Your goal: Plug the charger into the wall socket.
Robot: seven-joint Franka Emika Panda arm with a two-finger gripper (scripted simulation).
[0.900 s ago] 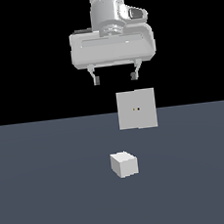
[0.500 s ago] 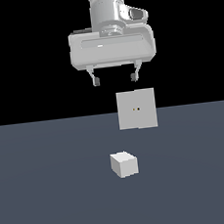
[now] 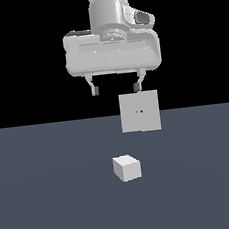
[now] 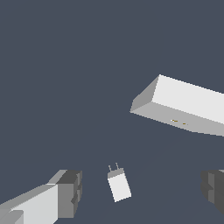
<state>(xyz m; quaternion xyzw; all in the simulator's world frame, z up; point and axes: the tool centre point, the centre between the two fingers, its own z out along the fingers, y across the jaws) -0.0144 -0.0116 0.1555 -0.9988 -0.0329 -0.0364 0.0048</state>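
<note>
The jaws (image 3: 115,89) hang high over the dark counter (image 3: 50,194), spread wide with nothing between them. The charger (image 3: 126,168) sits alone on the counter, well below the jaws and apart from the socket (image 3: 140,111), which stands upright a little farther back and toward the exterior view's right. In the wrist view the charger (image 4: 119,185) shows two thin prongs at one end, and the socket (image 4: 183,109) shows two small yellowish holes on its face.
</note>
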